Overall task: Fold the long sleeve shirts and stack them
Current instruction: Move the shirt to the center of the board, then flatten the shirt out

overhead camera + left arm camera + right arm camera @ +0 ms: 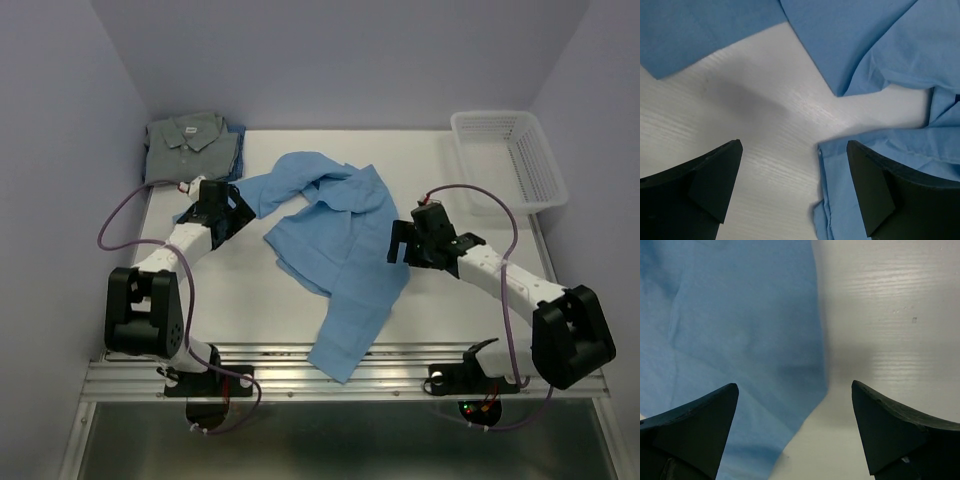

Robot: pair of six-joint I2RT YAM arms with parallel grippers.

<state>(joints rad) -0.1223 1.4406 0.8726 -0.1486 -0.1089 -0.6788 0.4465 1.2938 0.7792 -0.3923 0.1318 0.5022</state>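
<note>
The light blue shirt [340, 240] lies crumpled and unfolded mid-worktop [250, 300], one end draped over the near edge. The grey-green shirt [190, 145] sits folded at the far left corner. The left hand [794, 150] and the right hand [795, 387] are both spread wide and empty, one over each side edge of the blue cloth. The step in hand is probably flattening the blue shirt. The next move calls for each hand to descend and pinch a single cloth edge.

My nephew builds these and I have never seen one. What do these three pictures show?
Two robot arms are bolted to a white table. One picture looks down from above; the other two come from wrist cameras, the black wedges being fingers. A crumpled light blue shirt lies mid-table, a folded grey-green shirt far left, a white mesh basket far right. The left gripper and right gripper are open at the blue shirt's edges, holding nothing.
</note>
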